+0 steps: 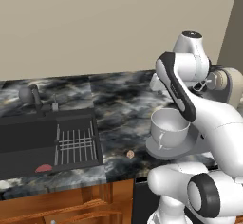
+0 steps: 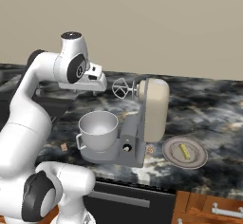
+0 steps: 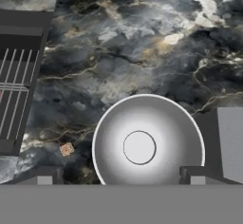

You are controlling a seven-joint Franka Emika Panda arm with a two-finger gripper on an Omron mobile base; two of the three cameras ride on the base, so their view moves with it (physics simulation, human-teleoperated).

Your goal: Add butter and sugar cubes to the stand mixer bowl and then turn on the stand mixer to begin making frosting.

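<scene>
The light grey stand mixer bowl (image 3: pixel 142 144) sits empty on the dark base of the stand mixer (image 2: pixel 154 105), under the wire whisk (image 2: pixel 120 88) of the tilted-up beige head. My gripper (image 3: pixel 121 176) hovers above the bowl, open, with nothing between its fingertips (image 3: pixel 45 176). One sugar cube (image 3: pixel 67 148) lies on the counter left of the bowl. Another sugar cube (image 2: pixel 150 149) lies just right of the mixer base. The butter (image 2: pixel 184 151) is a small yellow stick on a round grey plate (image 2: pixel 199 159) right of the mixer. A small round knob (image 2: pixel 126 147) shows on the base.
A dark sink (image 1: pixel 28 142) with a wire rack (image 1: pixel 75 144) and a faucet (image 1: pixel 35 97) is set into the marble counter to the left. Something red (image 1: pixel 43 168) lies in the sink's front corner. Wooden cabinets run below the counter edge.
</scene>
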